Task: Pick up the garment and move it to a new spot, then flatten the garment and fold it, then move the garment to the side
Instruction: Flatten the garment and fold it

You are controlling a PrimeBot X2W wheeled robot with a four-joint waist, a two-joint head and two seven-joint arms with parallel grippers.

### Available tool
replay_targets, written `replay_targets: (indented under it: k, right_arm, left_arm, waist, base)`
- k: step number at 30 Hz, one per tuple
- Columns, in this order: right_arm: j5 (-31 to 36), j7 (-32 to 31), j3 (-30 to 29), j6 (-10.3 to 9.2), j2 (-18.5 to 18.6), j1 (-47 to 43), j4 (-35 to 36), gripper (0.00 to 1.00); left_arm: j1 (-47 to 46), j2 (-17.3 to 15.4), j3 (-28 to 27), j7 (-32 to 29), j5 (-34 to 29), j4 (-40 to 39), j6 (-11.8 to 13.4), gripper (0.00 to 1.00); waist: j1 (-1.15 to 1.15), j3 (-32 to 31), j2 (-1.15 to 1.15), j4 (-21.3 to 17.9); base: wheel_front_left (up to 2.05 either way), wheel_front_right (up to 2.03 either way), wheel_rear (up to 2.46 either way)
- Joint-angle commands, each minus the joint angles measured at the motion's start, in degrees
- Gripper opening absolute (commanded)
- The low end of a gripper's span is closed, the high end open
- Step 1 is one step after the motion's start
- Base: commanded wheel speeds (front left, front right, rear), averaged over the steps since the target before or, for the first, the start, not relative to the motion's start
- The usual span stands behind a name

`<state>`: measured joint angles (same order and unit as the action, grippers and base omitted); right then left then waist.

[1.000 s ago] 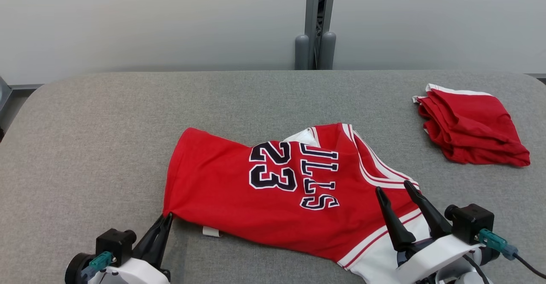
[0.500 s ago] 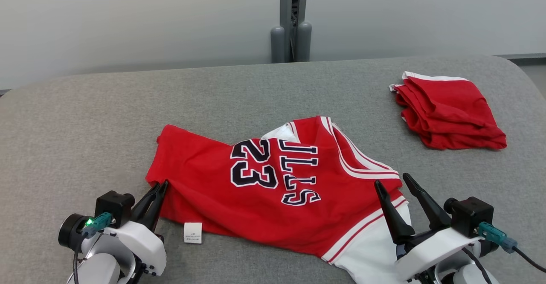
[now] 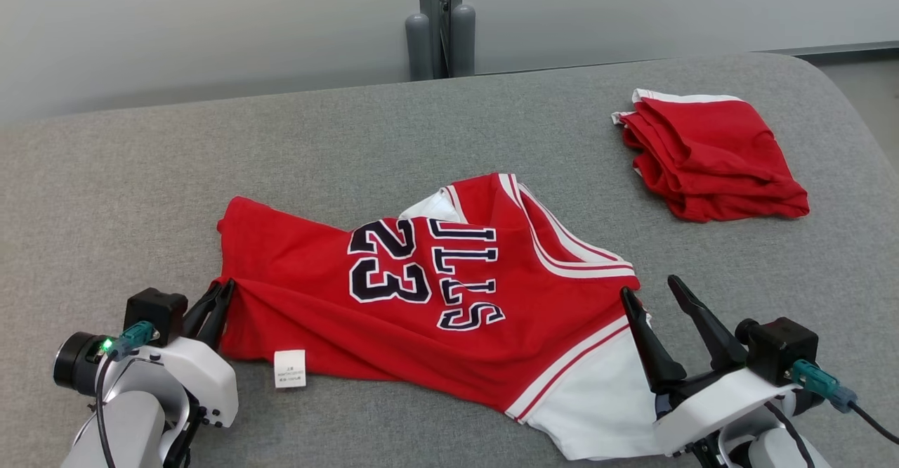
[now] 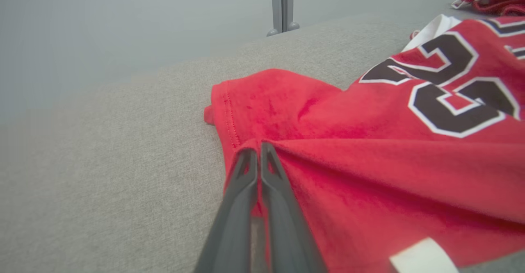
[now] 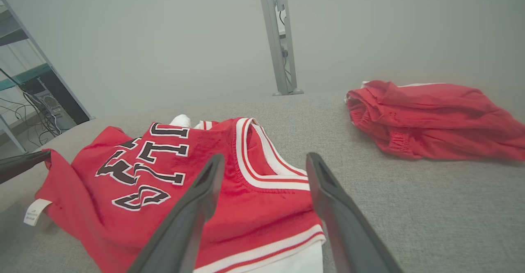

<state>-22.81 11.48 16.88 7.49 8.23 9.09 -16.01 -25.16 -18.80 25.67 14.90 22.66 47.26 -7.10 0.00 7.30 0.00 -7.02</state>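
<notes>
We see a grey padded table [image 3: 491, 124] with a pale wall behind. The red jersey [image 3: 421, 299] lies rumpled at the table's middle-front. The left gripper [image 3: 223, 289] pinches its hem. The right gripper [image 3: 650, 287] is spread at its white-trimmed end. The right wrist view adds a shelf with cables [image 5: 33, 101] off the table's left. A folded red garment [image 3: 709, 155] sits at the table's far right, and grey surface lies open along the table's far edge.

The counter [image 3: 126, 173] is bare on its left and along the far edge, giving wide passage. The jersey [image 3: 316, 292] sprawls over the near middle. A folded red garment [image 3: 709, 152] occupies the far right, with a bare strip between them. A post [image 3: 441, 25] stands behind the far edge.
</notes>
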Motion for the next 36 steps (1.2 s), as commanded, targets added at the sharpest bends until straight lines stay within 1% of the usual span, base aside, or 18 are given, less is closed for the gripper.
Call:
replay_targets:
  k: [1, 3, 4, 7, 12, 17, 20, 22, 23, 28, 32, 36]
  right_arm:
    - [0.4, 0.4, -0.4, 0.0, 0.2, 0.4, -0.2, 1.0]
    - [0.6, 0.3, -0.4, 0.0, 0.1, 0.5, -0.3, 1.0]
    - [0.7, 0.3, -0.4, 0.0, 0.0, 0.5, -0.3, 1.0]
    - [0.8, 0.1, -0.2, 0.0, -0.1, 0.5, -0.4, 1.0]
    - [0.7, 0.6, -0.2, 0.0, -0.3, 0.3, -0.5, 1.0]
    - [0.2, 1.1, -0.2, 0.0, -0.2, -0.4, -0.4, 1.0]
    - [0.0, 1.8, -0.8, 0.0, -0.2, -0.5, 0.0, 1.0]
    - [0.7, 2.3, -1.6, 0.0, -0.1, -0.8, 0.3, 1.0]
    - [0.7, 2.3, -1.6, 0.0, -0.1, -0.8, 0.3, 1.0]
    - [1.9, 2.8, -3.0, 0.0, 0.0, -1.5, 0.0, 1.0]
    - [2.6, 2.9, -4.0, 0.0, 0.1, -2.6, -0.4, 1.0]
    - [3.3, 3.1, -5.4, 0.0, -0.1, -3.1, -0.3, 1.0]
  left_arm:
    - [0.2, 0.1, -0.8, 0.3, -0.9, -0.8, 0.2, 0.2]
    - [1.0, 0.2, -1.4, 0.3, -1.5, -1.3, 0.1, 0.6]
    - [1.5, 0.6, -1.6, 0.3, -2.0, -1.6, 0.2, 1.0]
    - [2.4, 0.7, -2.6, 0.3, -3.1, -1.7, 0.6, 1.0]
    - [5.2, 2.2, -6.3, 0.3, -3.7, -4.2, 0.8, 1.0]
    - [10.1, 4.3, -12.0, 0.3, -4.9, -12.7, 2.6, 1.0]
    - [13.3, 5.5, -15.3, 0.3, -6.6, -18.3, 3.1, 1.0]
    - [15.6, 6.6, -17.3, 0.3, -7.7, -22.2, 3.3, 1.0]
    - [15.6, 6.6, -17.3, 0.3, -7.7, -22.2, 3.3, 1.0]
    - [20.2, 9.1, -21.7, 0.3, -10.6, -30.3, 3.8, 1.0]
    - [23.6, 10.7, -23.7, 0.2, -12.8, -35.0, 3.3, 1.0]
    - [26.2, 11.9, -25.6, 0.2, -13.8, -38.7, 3.2, 1.0]
  waist:
    - [0.0, 0.0, 0.0, 0.4]
    - [0.0, -0.1, 0.0, 0.8]
    - [0.0, -0.2, 0.0, 1.0]
    - [0.0, -0.4, 0.0, 1.7]
    - [0.0, -1.0, 0.0, 2.9]
    - [0.0, -2.3, 0.0, 4.2]
    - [0.0, -3.2, 0.0, 5.0]
    - [0.0, -3.8, 0.0, 5.5]
    - [0.0, -3.8, 0.0, 5.5]
    - [0.0, -5.4, 0.0, 6.6]
    - [0.0, -6.8, 0.0, 7.0]
    - [0.0, -7.8, 0.0, 6.6]
  base:
    - [0.0, 0.0, 0.0]
    - [0.0, 0.0, 0.0]
    - [0.0, 0.0, 0.0]
    - [0.0, 0.0, 0.0]
    - [0.0, 0.0, 0.0]
    - [0.0, 0.0, 0.0]
    - [0.0, 0.0, 0.0]
    - [0.0, 0.0, 0.0]
    - [0.0, 0.0, 0.0]
    - [0.0, 0.0, 0.0]
    - [0.0, 0.0, 0.0]
    - [0.0, 0.0, 0.0]
